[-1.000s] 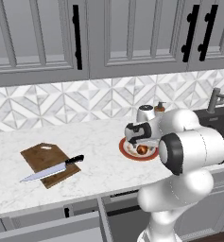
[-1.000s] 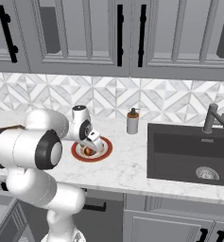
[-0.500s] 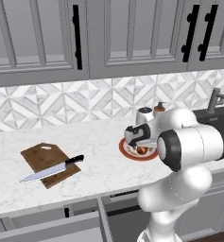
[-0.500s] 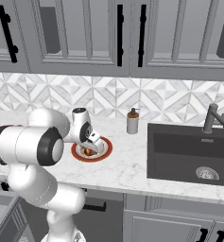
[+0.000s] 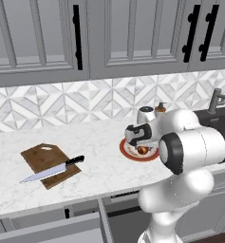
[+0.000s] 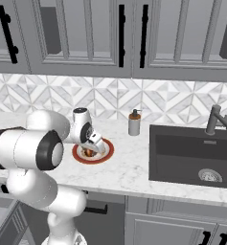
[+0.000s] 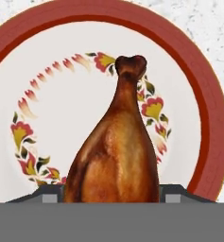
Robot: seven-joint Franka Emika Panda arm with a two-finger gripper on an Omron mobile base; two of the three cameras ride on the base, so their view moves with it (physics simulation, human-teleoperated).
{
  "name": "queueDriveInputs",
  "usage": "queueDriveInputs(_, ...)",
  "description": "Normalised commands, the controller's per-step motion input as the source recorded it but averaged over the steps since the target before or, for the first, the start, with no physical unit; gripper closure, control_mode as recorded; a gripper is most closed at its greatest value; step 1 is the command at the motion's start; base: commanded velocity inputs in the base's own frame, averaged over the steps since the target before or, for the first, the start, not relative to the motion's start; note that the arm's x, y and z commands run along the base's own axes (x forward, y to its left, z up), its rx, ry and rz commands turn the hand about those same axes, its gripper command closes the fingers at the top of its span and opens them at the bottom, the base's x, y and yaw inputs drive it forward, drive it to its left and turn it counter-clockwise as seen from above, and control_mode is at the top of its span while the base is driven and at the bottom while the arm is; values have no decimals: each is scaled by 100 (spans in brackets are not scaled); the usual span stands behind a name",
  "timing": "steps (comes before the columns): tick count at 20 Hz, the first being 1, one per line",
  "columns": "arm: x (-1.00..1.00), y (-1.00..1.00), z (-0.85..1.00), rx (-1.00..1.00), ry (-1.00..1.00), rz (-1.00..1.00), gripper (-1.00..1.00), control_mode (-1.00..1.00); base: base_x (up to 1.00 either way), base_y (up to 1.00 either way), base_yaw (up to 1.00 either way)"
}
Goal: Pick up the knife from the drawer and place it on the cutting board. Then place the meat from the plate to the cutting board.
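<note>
Reddish-brown, the meat [image 7: 116, 156] lies on the plate [image 7: 56, 80], its thick end between the gripper [image 7: 111, 194] fingertips [image 7: 52, 194], which stand on either side of it, though whether they press it I cannot tell. The plate [image 5: 128, 151] sits on the marble counter [image 5: 99, 156] right of the board [image 5: 45, 161], well apart from it. The knife [image 5: 52, 169] lies across the board, black handle to the right and past the edge, and the drawer [image 5: 47, 227] is open at the near left.

Soap bottle [image 6: 134, 124] just behind plate [image 6: 107, 154]
</note>
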Motion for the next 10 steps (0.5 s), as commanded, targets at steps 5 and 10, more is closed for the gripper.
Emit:
queueDriveInputs(5, -23, 69, 74, 10, -4, 13, 100, -100, 0, 0, 0)
queueDriveInputs(10, 3, 100, 52, 11, 4, 21, 100, -100, 0, 0, 0)
